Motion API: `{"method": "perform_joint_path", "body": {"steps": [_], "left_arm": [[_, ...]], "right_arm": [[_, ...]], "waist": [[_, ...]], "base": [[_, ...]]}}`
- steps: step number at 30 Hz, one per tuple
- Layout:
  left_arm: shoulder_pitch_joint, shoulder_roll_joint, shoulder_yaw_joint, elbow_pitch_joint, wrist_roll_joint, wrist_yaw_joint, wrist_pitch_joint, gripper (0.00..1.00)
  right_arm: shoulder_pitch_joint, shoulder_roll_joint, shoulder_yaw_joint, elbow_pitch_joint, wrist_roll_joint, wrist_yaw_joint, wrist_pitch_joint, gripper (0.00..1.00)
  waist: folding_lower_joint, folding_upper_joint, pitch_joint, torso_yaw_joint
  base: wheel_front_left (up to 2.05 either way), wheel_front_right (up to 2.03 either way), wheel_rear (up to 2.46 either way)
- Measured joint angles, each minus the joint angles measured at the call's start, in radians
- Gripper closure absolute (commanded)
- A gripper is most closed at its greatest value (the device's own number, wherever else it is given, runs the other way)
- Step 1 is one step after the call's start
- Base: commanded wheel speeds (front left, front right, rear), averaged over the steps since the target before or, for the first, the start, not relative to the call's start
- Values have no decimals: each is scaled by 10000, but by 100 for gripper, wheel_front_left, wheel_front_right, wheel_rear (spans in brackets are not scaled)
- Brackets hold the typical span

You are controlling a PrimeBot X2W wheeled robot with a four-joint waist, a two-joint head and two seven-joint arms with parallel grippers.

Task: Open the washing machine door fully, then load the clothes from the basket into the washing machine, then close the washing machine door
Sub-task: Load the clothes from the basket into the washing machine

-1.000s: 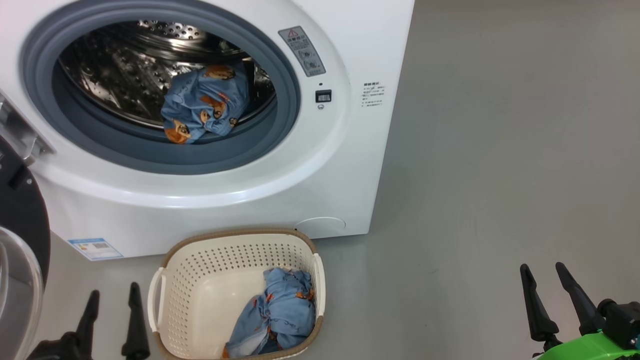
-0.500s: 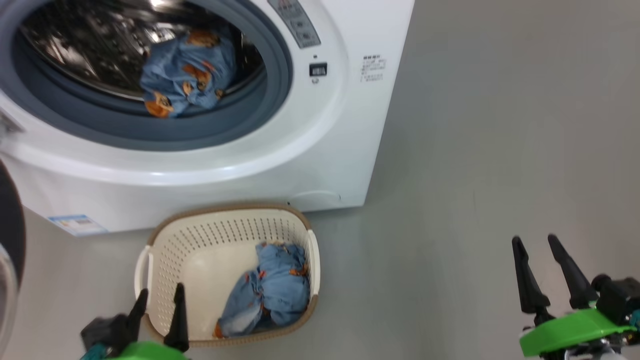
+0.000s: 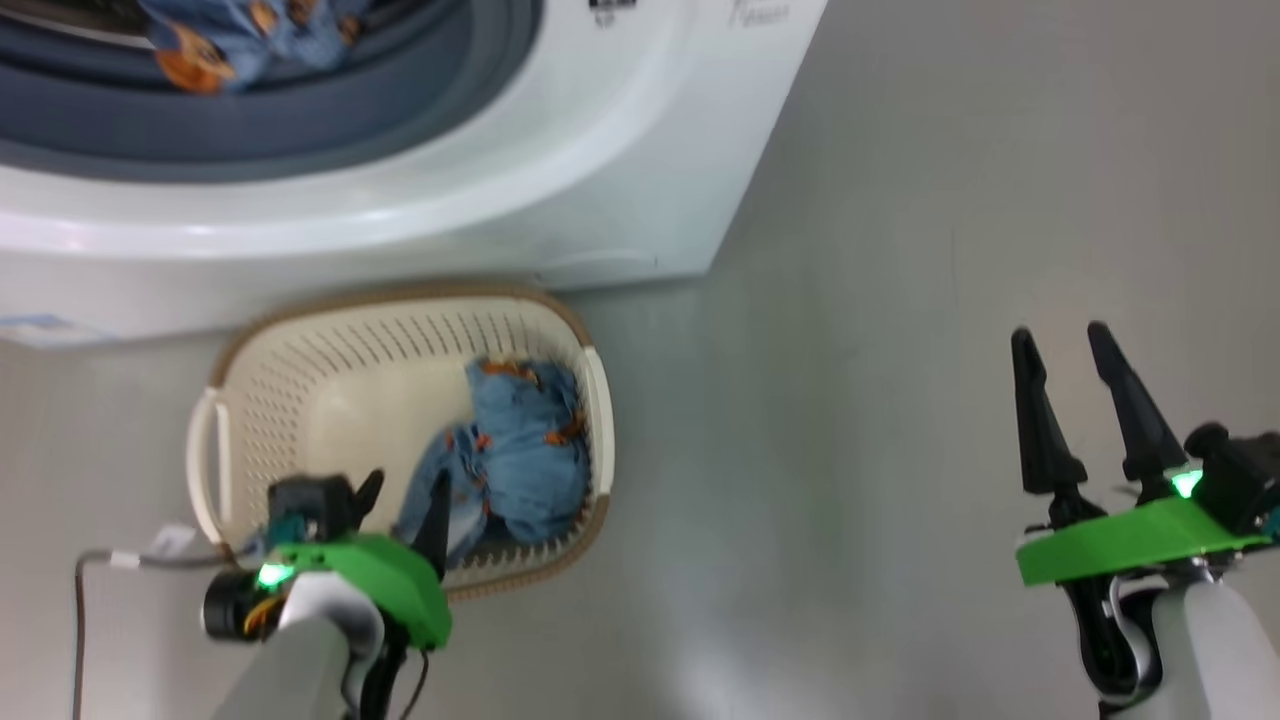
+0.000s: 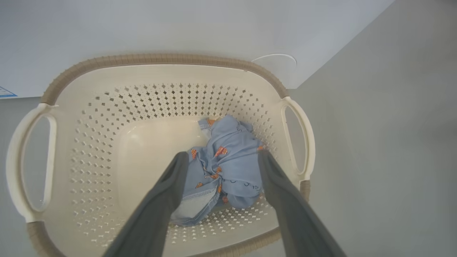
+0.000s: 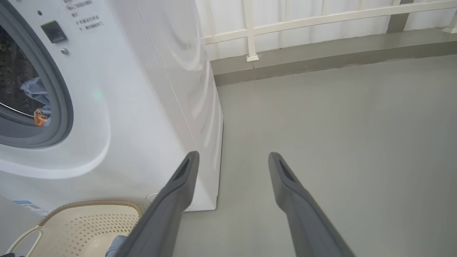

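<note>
My left gripper point(image 4: 223, 154) hangs spread above the basket point(image 4: 107, 142), whose open top gives me free passage down to the garment point(image 4: 232, 142); its rim point(image 4: 160, 59) and right handle point(image 4: 309, 139) crowd close. My right gripper point(image 3: 1058, 332) has bare floor point(image 3: 880, 450) around, the washing machine point(image 3: 600, 150) to its left

Head and left wrist look down, right wrist forward; all share the basket point(image 4: 160, 59).

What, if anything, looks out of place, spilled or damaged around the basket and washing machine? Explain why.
Nothing stands out. The basket stands upright on the floor before the washing machine, one garment bunched inside it, a second garment in the drum; nothing lies spilled.
</note>
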Motion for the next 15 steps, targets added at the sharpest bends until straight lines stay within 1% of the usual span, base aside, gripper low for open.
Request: {"method": "perform_joint_path", "body": {"steps": [3, 7, 12, 15], "left_arm": [[-847, 44, -650, 788, -458, -2, 0, 0], [-1715, 190, -1593, 1348, -1072, -2, 17, 0], [-2280, 405, -2798, 1467, -2111, -2, 525, 0], [-2594, 625, -3482, 1365, -2805, 0, 817, 0]], "right_arm": [[-311, 38, 44, -71, -65, 0, 0, 0], [-664, 59, 90, -171, -67, 0, 0, 0], [-921, 65, 330, -203, -82, 0, 0, 0], [-971, 71, 439, -236, -153, 0, 0, 0]], "waist": [[1, 0, 564, -68], [0, 0, 1273, -177], [0, 0, 2024, -348], [0, 0, 2409, -440]], "base": [[0, 0, 0], [0, 0, 0], [0, 0, 0], [0, 0, 0]]}}
